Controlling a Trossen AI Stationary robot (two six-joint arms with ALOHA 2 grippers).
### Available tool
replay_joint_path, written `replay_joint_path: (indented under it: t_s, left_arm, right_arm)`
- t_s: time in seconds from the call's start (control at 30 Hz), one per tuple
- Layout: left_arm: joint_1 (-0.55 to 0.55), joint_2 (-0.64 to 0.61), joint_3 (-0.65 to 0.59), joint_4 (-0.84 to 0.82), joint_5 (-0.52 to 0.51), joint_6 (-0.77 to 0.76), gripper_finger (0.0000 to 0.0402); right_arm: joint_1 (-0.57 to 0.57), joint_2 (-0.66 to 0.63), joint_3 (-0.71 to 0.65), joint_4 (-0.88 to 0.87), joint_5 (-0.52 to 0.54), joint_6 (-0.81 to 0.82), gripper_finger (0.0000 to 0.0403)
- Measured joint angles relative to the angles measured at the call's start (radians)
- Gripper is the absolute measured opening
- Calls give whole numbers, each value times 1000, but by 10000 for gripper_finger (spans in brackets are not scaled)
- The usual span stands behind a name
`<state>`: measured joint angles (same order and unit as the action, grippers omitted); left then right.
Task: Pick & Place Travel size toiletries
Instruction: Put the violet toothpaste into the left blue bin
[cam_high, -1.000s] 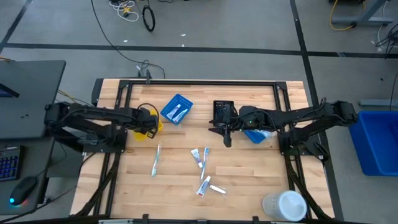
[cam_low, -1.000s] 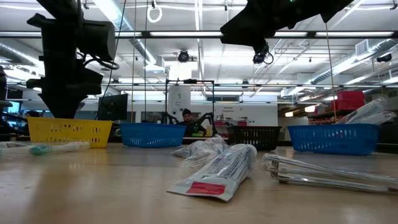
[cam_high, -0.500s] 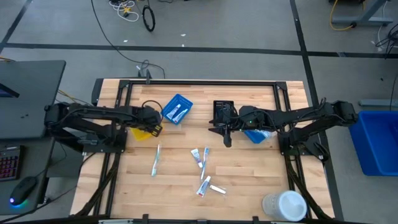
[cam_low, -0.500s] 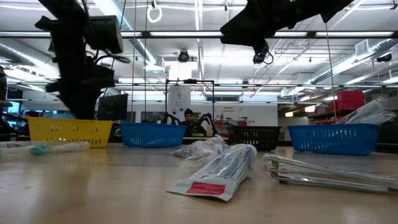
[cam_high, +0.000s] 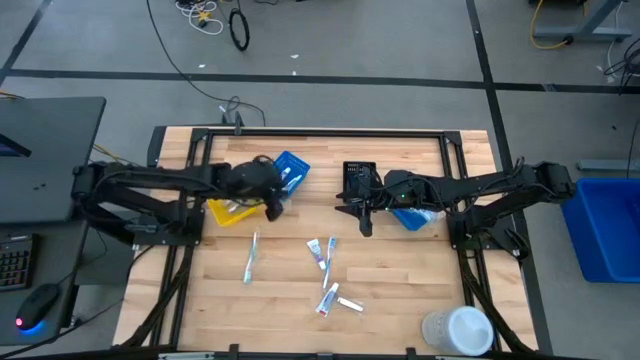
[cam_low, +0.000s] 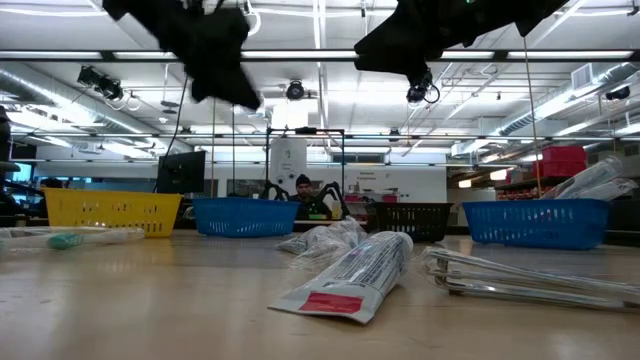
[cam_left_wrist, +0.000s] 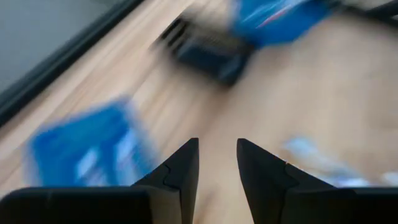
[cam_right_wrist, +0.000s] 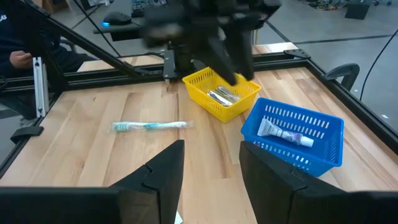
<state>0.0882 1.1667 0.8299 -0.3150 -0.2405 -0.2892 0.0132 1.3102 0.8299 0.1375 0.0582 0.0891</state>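
Observation:
Loose toiletries lie flat on the wooden table: a packaged toothbrush (cam_high: 250, 257), tubes (cam_high: 320, 250) and more tubes (cam_high: 333, 299). One white and red tube (cam_low: 350, 275) lies close in the low view. My left gripper (cam_high: 272, 208) hovers open and empty between the yellow bin (cam_high: 226, 213) and the tilted blue bin (cam_high: 286, 174), which holds tubes. In its wrist view the left gripper (cam_left_wrist: 217, 165) shows a clear gap over a blurred table. My right gripper (cam_high: 366, 226) hangs open and empty near the black bin (cam_high: 358, 177); the right gripper (cam_right_wrist: 211, 168) faces the toothbrush (cam_right_wrist: 149, 126).
A second blue bin (cam_high: 411, 217) sits under my right arm. A large white round lidded container (cam_high: 457, 330) stands at the near right corner. The yellow bin (cam_right_wrist: 222, 93) holds a few packaged items. A black frame (cam_high: 320, 133) borders the table's far edge.
My left gripper has risen from over the yellow bin and swung toward the table's right, and now sits beside the tilted blue bin. My right arm and the loose toiletries have stayed put.

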Motion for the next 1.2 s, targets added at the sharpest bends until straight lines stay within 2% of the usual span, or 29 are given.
replay_joint_path:
  t_s: [0.07,0.23,0.47,0.6,0.77,0.9,1.07,1.2]
  left_arm:
    - [-26,15,1,134,65,56,115]
    - [-117,120,1,371,183,79,116]
    - [-226,375,18,531,193,193,126]
    - [-237,511,97,447,199,169,150]
    - [-252,644,216,258,262,295,186]
    - [-265,704,285,104,262,388,209]
    - [-271,750,298,86,254,511,223]
    - [-272,778,301,110,196,597,224]
  right_arm:
    - [0,0,0,0,0,0,165]
    - [0,0,0,2,0,0,163]
    - [0,0,0,8,0,1,161]
    - [0,0,0,3,0,15,161]
    - [0,0,-1,-9,-5,51,161]
    - [1,0,-1,-37,-16,89,160]
    - [1,1,-1,-74,-16,90,159]
    - [1,1,-1,-82,-16,96,158]
